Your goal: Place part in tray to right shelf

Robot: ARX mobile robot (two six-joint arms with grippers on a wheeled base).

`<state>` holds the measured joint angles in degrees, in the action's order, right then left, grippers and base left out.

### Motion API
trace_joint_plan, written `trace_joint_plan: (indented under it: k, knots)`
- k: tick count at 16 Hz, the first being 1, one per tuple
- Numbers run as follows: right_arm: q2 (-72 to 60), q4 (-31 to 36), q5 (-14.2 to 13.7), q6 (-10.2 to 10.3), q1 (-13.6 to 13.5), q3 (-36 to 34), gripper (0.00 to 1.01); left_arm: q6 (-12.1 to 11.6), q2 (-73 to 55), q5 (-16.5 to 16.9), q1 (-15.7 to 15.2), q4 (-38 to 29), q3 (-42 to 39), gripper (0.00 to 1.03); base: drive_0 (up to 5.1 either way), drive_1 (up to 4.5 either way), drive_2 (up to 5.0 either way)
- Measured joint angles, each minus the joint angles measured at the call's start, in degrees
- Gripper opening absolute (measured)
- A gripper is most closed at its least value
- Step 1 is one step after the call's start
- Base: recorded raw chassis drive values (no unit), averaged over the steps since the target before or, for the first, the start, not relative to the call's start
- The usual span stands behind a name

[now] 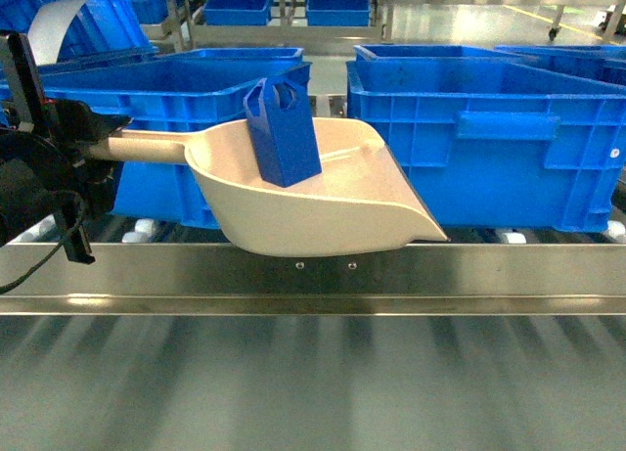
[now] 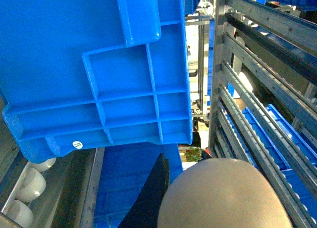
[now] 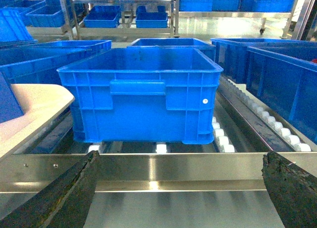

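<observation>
Now the left gripper (image 1: 93,143) pinches the tray (image 1: 313,202) by its handle over the shelf's steel rail (image 1: 313,270), the part (image 1: 284,133) standing inside. Right gripper (image 3: 181,188) jaws spread wide. No readable writing; blue crates (image 3: 141,94) crowd the rollers.

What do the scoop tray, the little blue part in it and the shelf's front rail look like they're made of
Tray: likely moulded plastic, matte beige, smooth one-piece curves. Part: apparently hard plastic, uniform bright blue with a slight sheen. Front rail: metal, probably stainless steel, brushed and shiny, with blurred reflections and small fasteners.
</observation>
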<state>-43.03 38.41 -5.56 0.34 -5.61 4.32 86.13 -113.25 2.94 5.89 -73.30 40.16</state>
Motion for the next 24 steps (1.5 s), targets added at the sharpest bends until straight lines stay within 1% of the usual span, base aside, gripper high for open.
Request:
trace_joint_plan:
  k: [5, 6, 7, 8, 9, 10, 11, 12, 13, 14, 15, 16, 17, 18, 19, 20, 21, 22, 23, 24]
  knots:
    - [0.0, 0.0, 0.0, 0.0, 0.0, 0.0, 0.98, 0.0, 0.0, 0.0, 0.0, 0.0, 0.0, 0.14, 0.0, 0.0, 0.0]
    - [0.0, 0.0, 0.0, 0.0, 0.0, 0.0, 0.98, -0.42, 0.52, 0.31, 0.0, 0.39, -0.07, 0.14, 0.0, 0.0, 0.0]
    - [0.0, 0.0, 0.0, 0.0, 0.0, 0.0, 0.98, -2.05, 3.5, 2.01, -0.46, 1.25, -0.98, 0.14, 0.0, 0.0, 0.0]
    - [0.0, 0.0, 0.0, -0.02, 0.0, 0.0, 0.98, -2.14, 7.02, 3.58, -0.68, -0.15, -1.29, 0.14, 0.0, 0.0, 0.0]
    - [0.0, 0.0, 0.0, -0.02, 0.0, 0.0, 0.98, -1.38, 9.4, 5.11, -1.22, -1.05, -1.16, 0.14, 0.0, 0.0, 0.0]
    - [0.0, 0.0, 0.0, -0.02, 0.0, 0.0, 0.98, -0.37, 9.6, 5.46, -1.7, 0.04, -1.14, 0.14, 0.0, 0.0, 0.0]
    - [0.0, 0.0, 0.0, 0.0, 0.0, 0.0, 0.98, 0.02, 9.57, 6.34, -3.91, 0.85, -0.74, 0.14, 0.0, 0.0, 0.0]
    - [0.0, 0.0, 0.0, 0.0, 0.0, 0.0, 0.98, 0.48, 11.21, 5.03, -7.28, 2.97, 1.88, 0.14, 0.0, 0.0, 0.0]
    - [0.0, -0.02, 0.0, 0.0, 0.0, 0.0, 0.98, 0.39, 15.19, 2.01, -11.47, 8.63, 6.64, 0.14, 0.0, 0.0, 0.0]
    - [0.0, 0.0, 0.0, 0.0, 0.0, 0.0, 0.98, -0.33, 18.18, -0.22, -14.93, 14.08, 12.87, 0.14, 0.0, 0.0, 0.0]
    - [0.0, -0.02, 0.0, -0.02, 0.0, 0.0, 0.98, -3.08, 18.1, -4.22, -15.93, 21.44, 21.16, 0.14, 0.0, 0.0, 0.0]
    - [0.0, 0.0, 0.0, 0.0, 0.0, 0.0, 0.98, -7.32, 13.46, -8.85, -16.0, 31.17, 32.09, 0.14, 0.0, 0.0, 0.0]
    - [0.0, -0.02, 0.0, 0.0, 0.0, 0.0, 0.98, -9.7, 9.53, -11.96, -15.65, 36.54, 38.62, 0.14, 0.0, 0.0, 0.0]
    - [0.0, -0.02, 0.0, -0.02, 0.0, 0.0, 0.98, -15.85, -0.02, -18.88, -14.27, 48.5, 52.3, 0.14, 0.0, 0.0, 0.0]
    - [0.0, 0.0, 0.0, 0.0, 0.0, 0.0, 0.98, -21.03, -6.67, -22.93, -13.49, 55.25, 60.92, 0.14, 0.0, 0.0, 0.0]
    - [0.0, 0.0, 0.0, 0.0, 0.0, 0.0, 0.98, -25.46, -12.68, -26.51, -12.66, 61.46, 68.57, 0.14, 0.0, 0.0, 0.0]
    - [0.0, 0.0, -0.02, 0.0, 0.0, 0.0, 0.98, -30.84, -16.17, -27.74, -11.45, 60.65, 71.71, 0.14, 0.0, 0.0, 0.0]
    - [0.0, 0.02, 0.0, -0.02, 0.0, 0.0, 0.98, -35.17, -16.9, -28.68, -9.6, 58.62, 71.08, 0.14, 0.0, 0.0, 0.0]
    - [0.0, -0.02, 0.0, 0.0, 0.0, 0.0, 0.98, -38.1, -15.02, -30.01, -7.61, 56.78, 68.02, 0.14, 0.0, 0.0, 0.0]
    - [0.0, 0.0, 0.0, -0.02, 0.0, 0.0, 0.98, -40.48, -10.73, -31.12, -6.1, 55.49, 64.26, 0.14, 0.0, 0.0, 0.0]
